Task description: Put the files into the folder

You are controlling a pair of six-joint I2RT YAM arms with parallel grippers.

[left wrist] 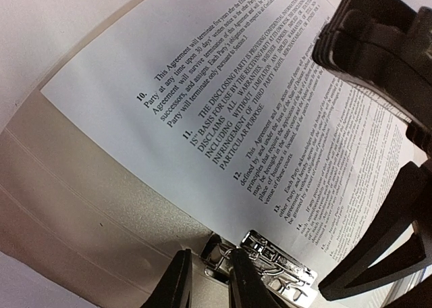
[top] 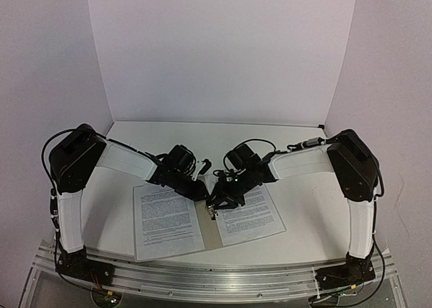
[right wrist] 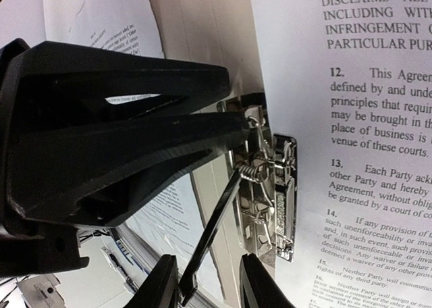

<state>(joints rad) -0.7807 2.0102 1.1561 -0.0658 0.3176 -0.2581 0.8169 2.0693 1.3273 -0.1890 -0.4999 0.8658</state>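
Observation:
The folder (top: 211,239) lies open and flat, its beige inside (left wrist: 81,186) showing. One printed file (top: 165,220) rests on its left half, another (top: 253,213) on its right half. At the spine sits the metal clip (right wrist: 270,186), its plate overlapping the right sheet's edge (left wrist: 256,119). My left gripper (left wrist: 212,284) stands narrowly open, one fingertip (left wrist: 250,281) on the clip's end (left wrist: 277,264). My right gripper (right wrist: 206,288) is open around the clip's raised black lever (right wrist: 209,234), which leans by one finger and stays apart from the other.
Both grippers crowd together over the spine (top: 214,196), with the left gripper's black fingers (right wrist: 121,119) filling the right wrist view. White walls (top: 223,51) close the back and sides. An aluminium rail (top: 216,277) runs along the near edge.

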